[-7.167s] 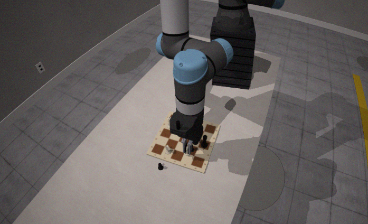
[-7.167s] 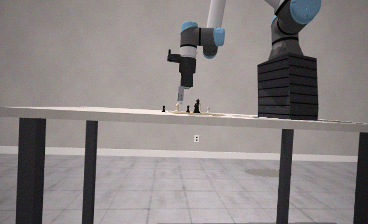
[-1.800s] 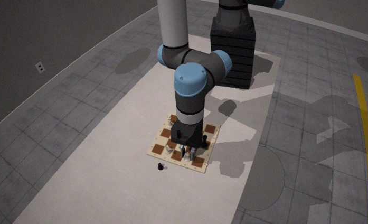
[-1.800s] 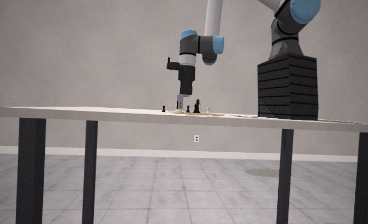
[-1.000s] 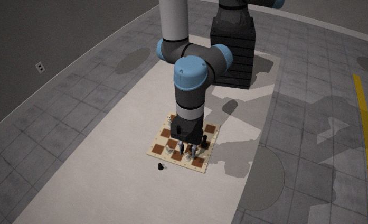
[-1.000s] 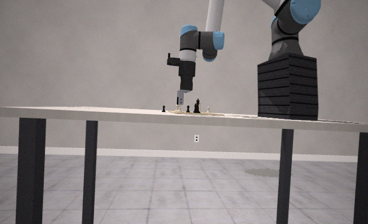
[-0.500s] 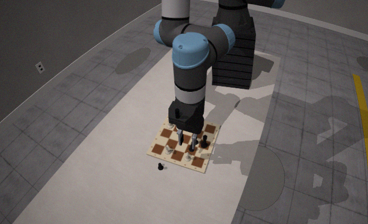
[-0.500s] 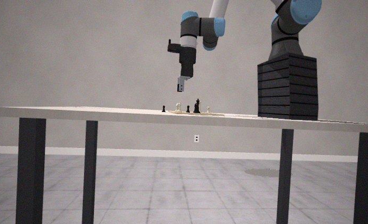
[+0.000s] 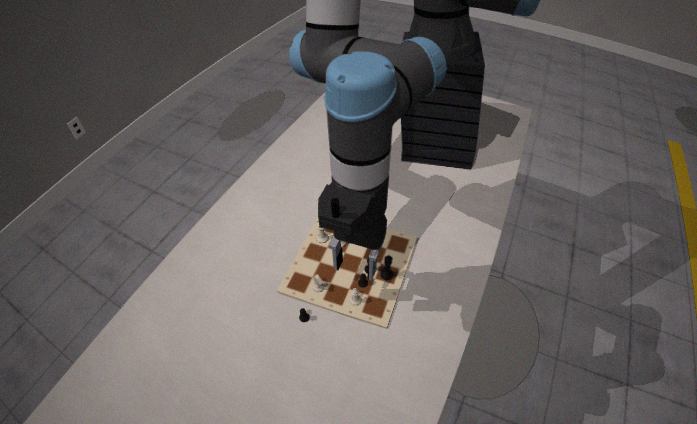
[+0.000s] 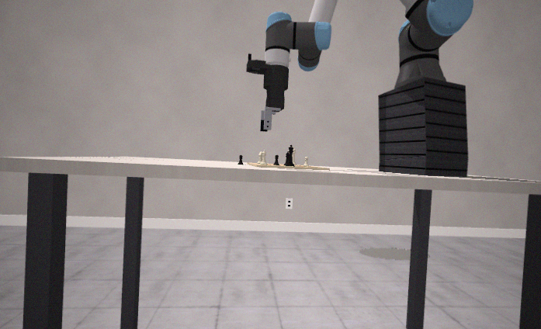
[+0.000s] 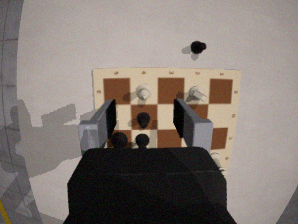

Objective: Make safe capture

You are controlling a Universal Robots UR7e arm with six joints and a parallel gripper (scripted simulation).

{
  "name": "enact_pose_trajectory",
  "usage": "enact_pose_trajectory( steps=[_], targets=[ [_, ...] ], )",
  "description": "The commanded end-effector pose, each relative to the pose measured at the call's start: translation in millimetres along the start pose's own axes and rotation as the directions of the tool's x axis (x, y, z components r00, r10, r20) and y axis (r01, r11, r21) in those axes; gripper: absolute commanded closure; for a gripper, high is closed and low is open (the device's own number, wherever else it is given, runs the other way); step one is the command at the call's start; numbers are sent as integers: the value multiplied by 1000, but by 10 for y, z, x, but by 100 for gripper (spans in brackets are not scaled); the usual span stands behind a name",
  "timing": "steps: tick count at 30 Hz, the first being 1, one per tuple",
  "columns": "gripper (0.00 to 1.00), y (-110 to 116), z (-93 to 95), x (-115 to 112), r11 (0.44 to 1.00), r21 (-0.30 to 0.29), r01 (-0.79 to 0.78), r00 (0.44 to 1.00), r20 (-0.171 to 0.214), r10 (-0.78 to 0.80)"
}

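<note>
My gripper [image 9: 354,272] [image 10: 265,130] [image 11: 144,111] is open and empty, above the board [image 9: 286,292] [image 11: 97,75]. A white piece [image 9: 355,297] [image 11: 143,92] stands on e4. A black pawn [image 9: 362,280] [image 10: 276,160] [image 11: 143,119] stands on d4. A black piece [image 11: 142,140] is on c4, partly hidden by a finger in the top view. The black king [image 9: 387,269] [image 10: 289,158] [image 11: 119,140] stands on c5. A white piece [image 9: 317,283] [image 11: 197,94] on e2 looks slanted; its tilt is unclear. A black pawn [image 9: 303,315] [image 10: 241,159] [image 11: 198,47] stands upright on the table.
A white piece [image 9: 322,235] [image 11: 216,159] is on b1. Another pale piece [image 10: 294,155] shows behind the black king in the exterior view. The gripper body hides much of the board's a and b files. The arm's pedestal [image 9: 440,121] [image 10: 424,130] stands beyond the board.
</note>
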State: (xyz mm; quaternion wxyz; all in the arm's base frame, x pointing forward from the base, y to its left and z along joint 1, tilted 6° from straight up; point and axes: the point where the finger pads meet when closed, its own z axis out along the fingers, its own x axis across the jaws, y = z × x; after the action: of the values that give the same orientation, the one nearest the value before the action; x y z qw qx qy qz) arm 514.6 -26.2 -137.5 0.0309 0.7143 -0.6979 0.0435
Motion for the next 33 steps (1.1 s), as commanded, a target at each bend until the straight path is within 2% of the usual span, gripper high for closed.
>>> enact_pose_trajectory(
  steps=[1,18,25,27,33],
  targets=[
    [0,-5,-5,1,1000,1,0,1000,0,0],
    [0,-5,-45,1,1000,1,0,1000,0,0],
    [0,-4,-269,1,1000,1,0,1000,0,0],
    [0,-4,-269,1,1000,1,0,1000,0,0],
    [0,-4,-530,1,1000,1,0,1000,0,0]
  ],
)
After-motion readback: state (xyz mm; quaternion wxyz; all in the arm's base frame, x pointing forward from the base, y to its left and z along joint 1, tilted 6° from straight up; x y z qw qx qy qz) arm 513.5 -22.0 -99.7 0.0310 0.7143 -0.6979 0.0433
